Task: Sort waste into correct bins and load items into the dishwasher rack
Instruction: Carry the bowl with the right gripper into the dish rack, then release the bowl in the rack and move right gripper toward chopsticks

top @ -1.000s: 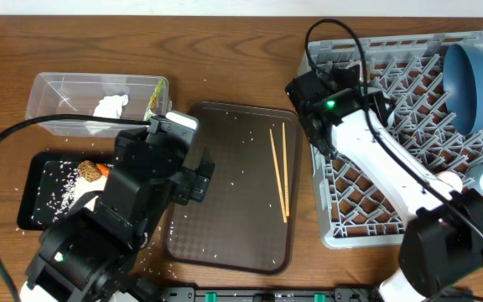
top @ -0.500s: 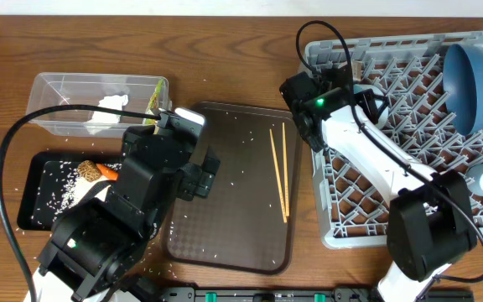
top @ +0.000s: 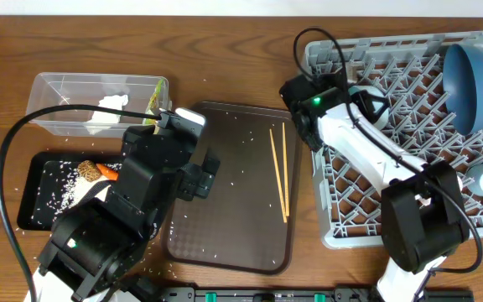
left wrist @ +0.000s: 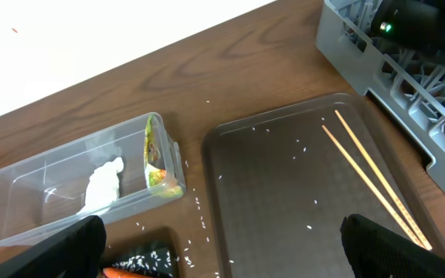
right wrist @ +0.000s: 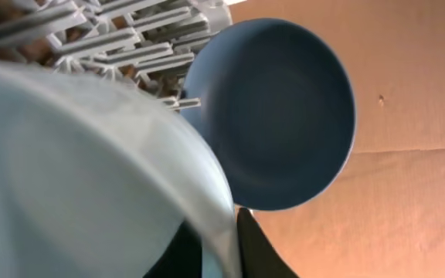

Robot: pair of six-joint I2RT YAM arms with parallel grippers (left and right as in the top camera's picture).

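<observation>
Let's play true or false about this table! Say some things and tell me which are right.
The chopsticks lie on the brown tray. True.
The napkin is in the clear tub. True.
The carrot is in the clear tub. False: it lies in the black tray.
The dark-blue dish sits in the black tray. False: it stands in the grey rack.
The left fingers hold the chopsticks. False: they are open, holding nothing.
The right fingers grip the white bowl. True.

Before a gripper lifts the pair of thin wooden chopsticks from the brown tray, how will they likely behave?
The thin wooden chopsticks look stiff and light. Being slender and flat on the brown tray, they may roll or slip when pinched.
</observation>
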